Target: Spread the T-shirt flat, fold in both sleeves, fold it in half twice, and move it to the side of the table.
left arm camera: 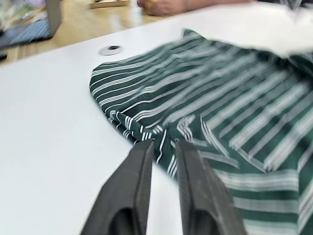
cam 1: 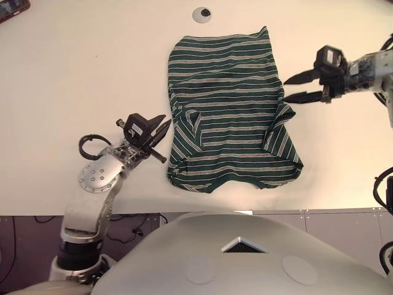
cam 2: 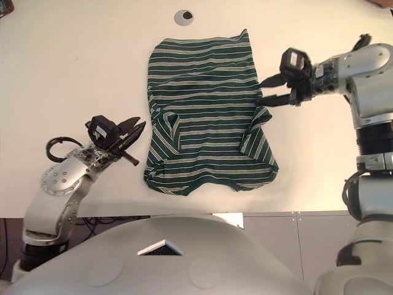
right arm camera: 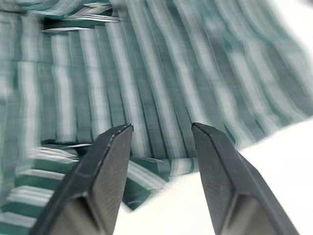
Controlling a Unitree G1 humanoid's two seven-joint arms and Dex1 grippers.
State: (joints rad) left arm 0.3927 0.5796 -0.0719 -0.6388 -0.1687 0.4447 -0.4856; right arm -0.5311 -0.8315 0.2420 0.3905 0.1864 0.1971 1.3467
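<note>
White worktop (cam 1: 73, 92) carries the dark green, white-striped T-shirt (cam 1: 227, 104) at its middle, sleeves folded inward, edges rumpled. The right fingers (cam 1: 301, 77), spread wide, sit at its right edge. The left fingers (left arm camera: 139, 176), narrowly apart, sit just beside its left edge, holding nothing.

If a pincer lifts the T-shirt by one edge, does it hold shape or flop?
Likely floppy: the T-shirt lies in soft folds, sleeves creased inward, so a lifted edge would probably drape. Probably light: thin fabric lying flat on the table. Pushed, it would likely bunch rather than slide whole.
</note>
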